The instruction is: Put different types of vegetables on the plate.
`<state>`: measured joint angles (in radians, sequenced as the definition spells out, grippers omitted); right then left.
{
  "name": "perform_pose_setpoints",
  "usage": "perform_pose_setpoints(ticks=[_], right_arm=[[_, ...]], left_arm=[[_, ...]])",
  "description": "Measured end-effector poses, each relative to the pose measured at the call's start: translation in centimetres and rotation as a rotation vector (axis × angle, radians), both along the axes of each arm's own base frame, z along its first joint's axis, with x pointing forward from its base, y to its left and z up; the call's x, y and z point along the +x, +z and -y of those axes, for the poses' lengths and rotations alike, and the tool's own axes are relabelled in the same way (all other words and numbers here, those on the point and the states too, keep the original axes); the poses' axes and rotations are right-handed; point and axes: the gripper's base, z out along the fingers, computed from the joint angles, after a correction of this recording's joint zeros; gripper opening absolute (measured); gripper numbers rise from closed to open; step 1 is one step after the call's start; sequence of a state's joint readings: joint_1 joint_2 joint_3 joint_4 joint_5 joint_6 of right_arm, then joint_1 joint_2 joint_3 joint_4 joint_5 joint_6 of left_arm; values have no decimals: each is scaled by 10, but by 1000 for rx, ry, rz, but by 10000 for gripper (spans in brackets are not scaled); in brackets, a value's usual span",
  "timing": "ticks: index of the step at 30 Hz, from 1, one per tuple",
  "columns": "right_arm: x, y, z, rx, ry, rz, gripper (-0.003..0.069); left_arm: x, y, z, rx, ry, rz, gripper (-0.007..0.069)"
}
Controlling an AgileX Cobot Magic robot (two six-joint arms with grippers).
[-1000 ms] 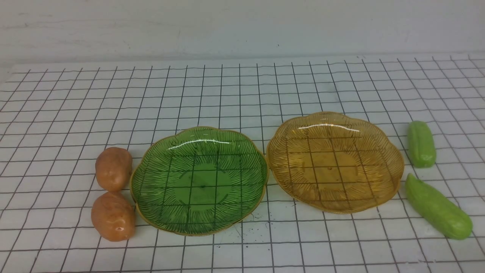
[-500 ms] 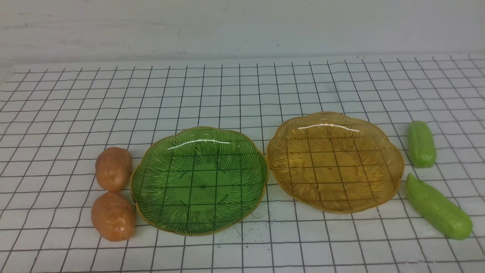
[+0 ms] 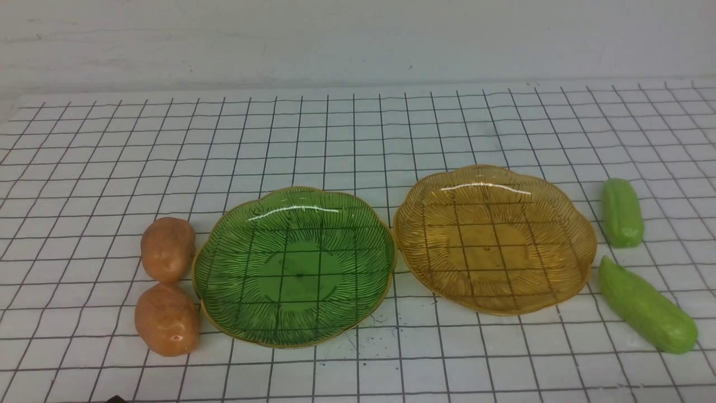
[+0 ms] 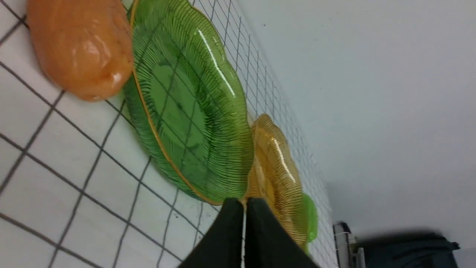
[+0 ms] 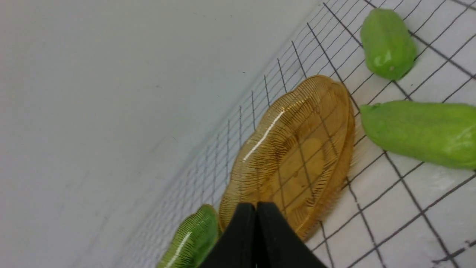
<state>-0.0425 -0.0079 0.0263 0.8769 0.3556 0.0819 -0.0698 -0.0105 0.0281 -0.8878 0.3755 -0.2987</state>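
At the 9 o'clock side of the green plate [image 3: 296, 268], seen from the front, lie both potatoes: the far potato [image 3: 167, 249] just off the rim, the near potato [image 3: 166, 320] at about 8 o'clock and touching the rim or very nearly. Both are stubby ovals with their long axes running roughly 12 to 6. Off the amber plate [image 3: 492, 240] the two cucumbers mirror them. The far cucumber [image 3: 621, 212] is at 3 o'clock and lies almost 12 to 6, while the near cucumber [image 3: 646, 305] is at 4 o'clock and slants from 10 to 4. Both plates are empty and sit rim to rim on the gridded table cover [image 3: 358, 140].

The left gripper [image 4: 243, 208] has its fingers pressed together with nothing between them, and so has the right gripper [image 5: 256, 208].

By sides, the left arm is the nearer one for the potatoes and the right arm for the cucumbers. Each wrist camera shows its own vegetable off to the side of the fingertips, with a plate rim between. A first pick probably means opening the jaws and reaching forward and outward. For the near cucumber, the jaws would best close across the slanted body, not along it.
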Motion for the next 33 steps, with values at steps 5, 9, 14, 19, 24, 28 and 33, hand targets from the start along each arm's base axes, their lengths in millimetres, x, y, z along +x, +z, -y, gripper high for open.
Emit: perform_pose_setpoints(ticks=[5,9,14,19,24,28,33], right_arm=[[-8,34,-12,-69,132,83,-15],[-16,99,-11,-331,128,235,-15],[20,122,-12,-567,262,-47,-14],[77,83,-4,-642,437,-549,-10],[126,59,5,-700,508,-777,-8],[157,52,8,-712,534,-842,-1],[197,52,15,-792,537,-879,49]], left_arm=[[-6,25,6,74,-86,87,-8],[-11,71,9,232,-149,178,-8],[8,96,14,453,-290,17,-8],[38,89,14,649,-463,-234,-8],[65,69,12,742,-578,-401,-8],[75,56,13,740,-637,-492,-8],[81,48,14,730,-665,-551,-8]])
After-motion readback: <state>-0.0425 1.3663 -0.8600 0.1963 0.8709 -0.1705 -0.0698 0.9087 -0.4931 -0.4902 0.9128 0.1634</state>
